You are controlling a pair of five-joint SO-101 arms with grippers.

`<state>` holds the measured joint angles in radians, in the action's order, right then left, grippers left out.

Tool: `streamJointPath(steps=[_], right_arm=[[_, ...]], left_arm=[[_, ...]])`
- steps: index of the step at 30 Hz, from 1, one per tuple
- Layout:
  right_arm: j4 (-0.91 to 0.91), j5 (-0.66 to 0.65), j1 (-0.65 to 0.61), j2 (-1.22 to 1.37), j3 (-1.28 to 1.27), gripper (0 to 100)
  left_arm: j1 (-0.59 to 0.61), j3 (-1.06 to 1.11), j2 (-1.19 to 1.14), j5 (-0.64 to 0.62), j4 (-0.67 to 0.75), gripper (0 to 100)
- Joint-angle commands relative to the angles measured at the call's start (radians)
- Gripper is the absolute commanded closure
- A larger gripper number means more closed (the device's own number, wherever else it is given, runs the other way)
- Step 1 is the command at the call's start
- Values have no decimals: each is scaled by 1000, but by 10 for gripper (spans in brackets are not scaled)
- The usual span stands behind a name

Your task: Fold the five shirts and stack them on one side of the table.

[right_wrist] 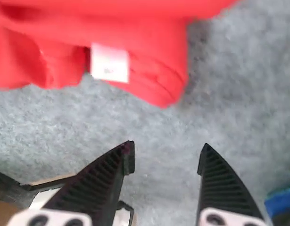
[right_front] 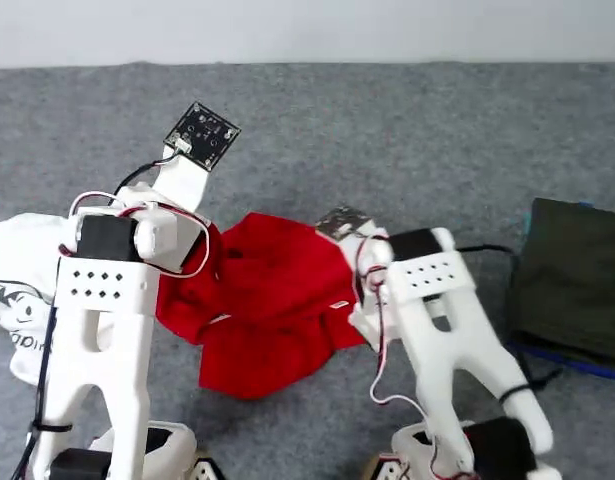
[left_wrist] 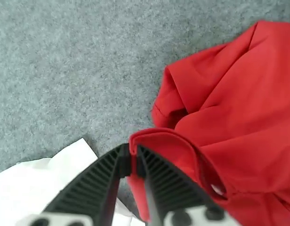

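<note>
A red shirt lies crumpled on the grey carpeted table, between the two arms. In the left wrist view my left gripper is shut on a folded edge of the red shirt, pinching the cloth between its black ribbed fingers. My right gripper stands open just above the carpet, a short way off the red shirt's hem, which carries a white label. Nothing lies between its fingers. A white shirt with dark print lies at the left edge, beside the left arm.
A folded dark green shirt rests on a blue one at the right edge of the table. A corner of white cloth lies beside the left gripper. Bare carpet stretches across the far half of the table.
</note>
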<state>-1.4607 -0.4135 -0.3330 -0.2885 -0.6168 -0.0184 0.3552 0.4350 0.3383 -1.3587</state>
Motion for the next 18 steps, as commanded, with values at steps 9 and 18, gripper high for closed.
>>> streamJointPath(steps=[9,18], right_arm=[[188,3,-56,151,11,775],[305,2,-61,337,12,903]], left_arm=[[8,-8,38,-5,20,986],[9,19,34,-5,26,986]])
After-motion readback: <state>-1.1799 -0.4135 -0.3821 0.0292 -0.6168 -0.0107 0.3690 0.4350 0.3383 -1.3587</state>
